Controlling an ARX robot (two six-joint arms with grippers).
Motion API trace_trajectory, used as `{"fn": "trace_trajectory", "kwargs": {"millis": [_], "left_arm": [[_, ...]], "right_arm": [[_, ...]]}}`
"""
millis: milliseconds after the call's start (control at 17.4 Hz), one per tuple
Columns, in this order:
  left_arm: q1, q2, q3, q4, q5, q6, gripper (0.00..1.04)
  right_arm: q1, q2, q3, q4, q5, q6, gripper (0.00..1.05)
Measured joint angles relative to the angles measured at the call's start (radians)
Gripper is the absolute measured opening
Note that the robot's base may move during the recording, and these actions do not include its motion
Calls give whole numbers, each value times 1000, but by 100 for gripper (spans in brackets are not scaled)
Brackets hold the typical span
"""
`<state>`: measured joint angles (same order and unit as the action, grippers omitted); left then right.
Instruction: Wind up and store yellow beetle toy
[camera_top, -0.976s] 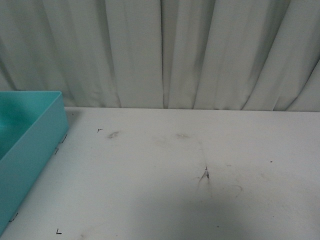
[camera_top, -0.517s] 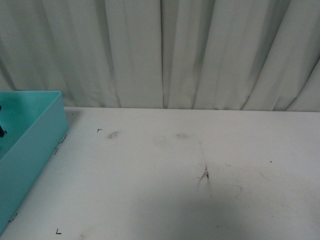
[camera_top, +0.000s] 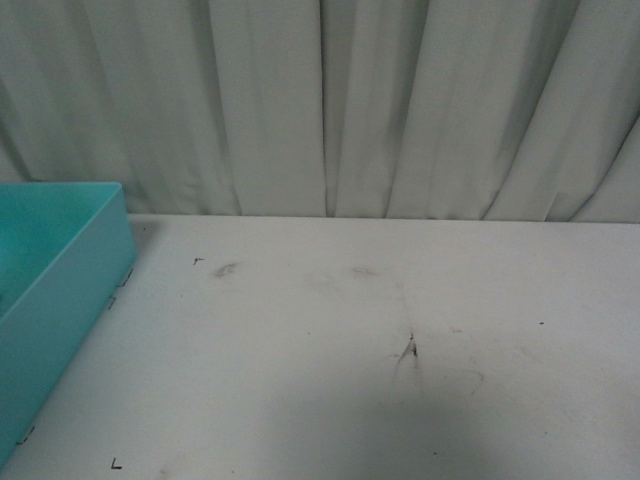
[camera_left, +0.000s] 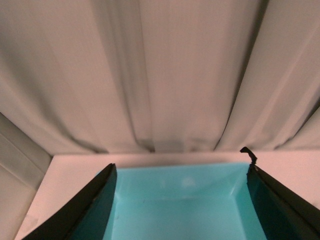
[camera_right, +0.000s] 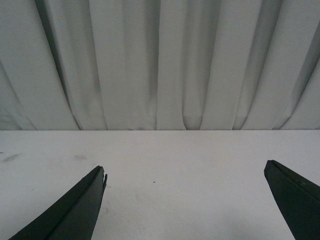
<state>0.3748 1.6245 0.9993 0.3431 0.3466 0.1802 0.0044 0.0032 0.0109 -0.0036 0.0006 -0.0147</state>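
Teal bin (camera_top: 60, 290) sits at the left edge of the white tabletop (camera_top: 350, 380). The left gripper (camera_left: 179, 162) hangs over it, fingers spread wide. The right gripper (camera_right: 185, 167) hangs over the tabletop, fingers likewise spread. Where the yellow beetle toy lies cannot be told.

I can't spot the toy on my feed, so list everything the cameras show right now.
Bin: one, teal, open-topped, at the table's left edge.
Table: one, white, scuffed.
Curtain: one, white, pleated, behind the table.
Corner marks: several, black, on the table near the bin.
Yellow beetle toy: none visible in any view.
Left gripper: one, black, open, over the bin.
Right gripper: one, black, open, over the table.
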Motion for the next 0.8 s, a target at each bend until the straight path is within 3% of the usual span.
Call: {"fn": "trace_trajectory", "kwargs": {"millis": [57,172,402,804], "left_arm": [[-27,-108,-175,227,-17,-83,67],[-122,-251,-449,500,-76,-153,36],[-184,-401,-658,529,-164,-174,2],[-264,-612,-830,489,-241,-176,2]], "right_arm": [[0,0,0,-1,0,0,98],[0,0,0,0,0,0,98],[0,0,0,0,0,0,98],[0,0,0,0,0,0,98]]}}
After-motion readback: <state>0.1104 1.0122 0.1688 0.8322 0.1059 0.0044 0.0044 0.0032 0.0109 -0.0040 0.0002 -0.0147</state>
